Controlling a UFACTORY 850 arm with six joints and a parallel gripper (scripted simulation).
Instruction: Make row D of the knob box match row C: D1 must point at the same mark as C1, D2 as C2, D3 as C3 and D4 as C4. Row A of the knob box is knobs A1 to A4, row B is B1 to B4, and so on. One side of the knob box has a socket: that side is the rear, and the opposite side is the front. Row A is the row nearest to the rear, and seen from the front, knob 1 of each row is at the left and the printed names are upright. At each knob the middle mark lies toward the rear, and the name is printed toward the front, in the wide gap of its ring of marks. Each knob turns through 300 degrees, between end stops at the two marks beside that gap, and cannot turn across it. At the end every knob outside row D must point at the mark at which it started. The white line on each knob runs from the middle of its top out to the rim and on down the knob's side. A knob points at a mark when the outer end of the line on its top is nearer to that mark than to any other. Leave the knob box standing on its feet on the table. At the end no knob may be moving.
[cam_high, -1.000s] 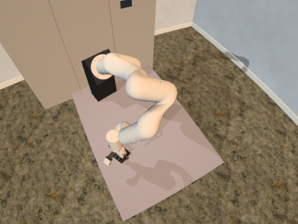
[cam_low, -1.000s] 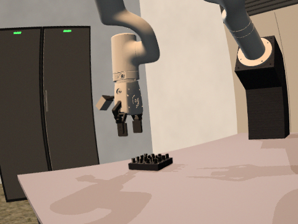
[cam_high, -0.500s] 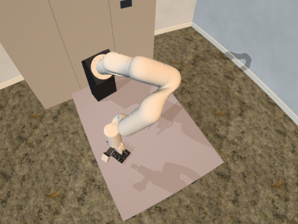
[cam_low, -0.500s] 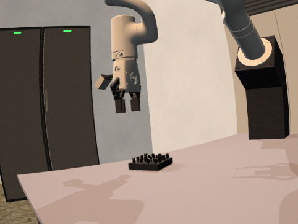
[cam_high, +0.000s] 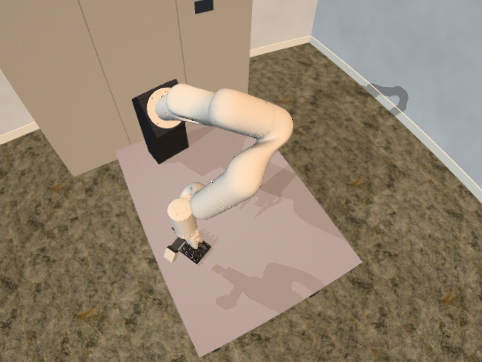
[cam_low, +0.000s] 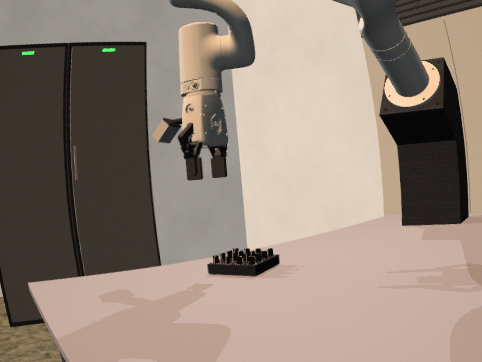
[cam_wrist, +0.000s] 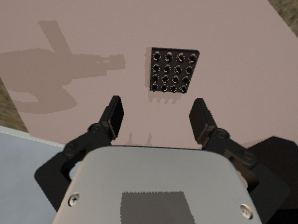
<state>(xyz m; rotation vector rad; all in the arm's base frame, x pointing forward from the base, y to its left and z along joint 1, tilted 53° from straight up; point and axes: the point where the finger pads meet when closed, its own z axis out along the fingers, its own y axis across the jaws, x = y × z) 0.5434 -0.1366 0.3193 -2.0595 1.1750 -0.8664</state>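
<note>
The knob box (cam_low: 244, 263) is a small black block with several dark knobs, standing flat on the pale table. It also shows in the wrist view (cam_wrist: 173, 70) and, partly behind the arm, in the top view (cam_high: 196, 251). The knobs are too small to read where their lines point. My gripper (cam_low: 205, 168) hangs high above the box, clearly apart from it. Its fingers are wide open and empty, as the wrist view (cam_wrist: 158, 119) shows.
The arm's black base pedestal (cam_low: 425, 145) stands at the far right of the table. The table's far edge lies close to the box. Dark cabinets (cam_low: 75, 165) stand behind the table at the left.
</note>
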